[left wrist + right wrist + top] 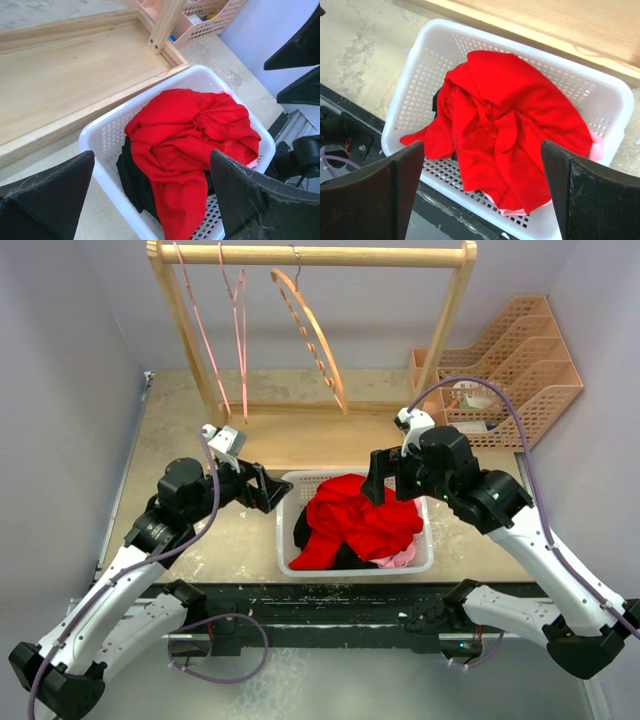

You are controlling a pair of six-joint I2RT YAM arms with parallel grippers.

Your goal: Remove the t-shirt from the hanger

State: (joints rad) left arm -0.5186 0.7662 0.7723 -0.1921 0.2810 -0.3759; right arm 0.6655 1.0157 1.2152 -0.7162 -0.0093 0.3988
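Shirt (355,520) in basket (284,540), hanger (315,335) bare.
Your left gripper (272,490) and right gripper (378,476) gape empty; removal looks done, so you need only lift both clear.

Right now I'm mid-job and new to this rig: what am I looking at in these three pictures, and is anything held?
This is a two-armed robot at a table. The overhead picture looks down from behind the arms. The other two come from a camera on each wrist, and the dark wedges at their edges are that pincer's own fingers. The left pincer and right pincer are both open and hold nothing. A red t-shirt lies crumpled in a white basket, on top of other clothes. Behind it, a wooden rack carries bare hangers, and a peach organizer stands at the right.
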